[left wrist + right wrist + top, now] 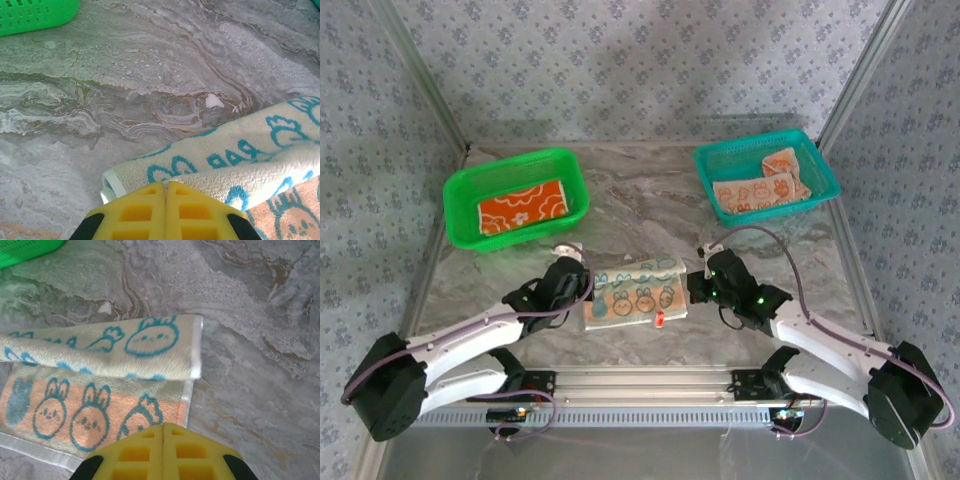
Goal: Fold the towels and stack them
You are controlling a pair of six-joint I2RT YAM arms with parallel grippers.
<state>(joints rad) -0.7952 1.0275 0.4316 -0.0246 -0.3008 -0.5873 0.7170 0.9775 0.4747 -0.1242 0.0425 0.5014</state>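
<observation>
The bunny towel (635, 297) lies on the bench (640, 200) between the two arms, near their bases and well apart from both baskets. It is half folded, with the far edge brought toward the near side so that a pale flap (100, 355) covers part of the orange band of bunnies. The left jaws are closed at the towel's left end, where the rolled fold (240, 150) meets their tips. The right jaws are closed too, over the near right corner, and the lower layer runs under them. From either wrist view I can't tell whether any cloth is nipped at the very tips. An orange towel (523, 210) sits folded in the green basket (460, 195), and peach towels (760, 190) lie loose in the teal basket (825, 175), so I'd say most of the job remains. The flap sits slightly askew and stops short of the near hem. If one side is drawn further than the other, I'd expect the fold to come out crooked. If the closed jaws slide across the cloth without holding it, they will likely drag and bunch it, or push the whole towel along the smooth bench. A grip on one layer alone could peel the fold open when it is lifted.
</observation>
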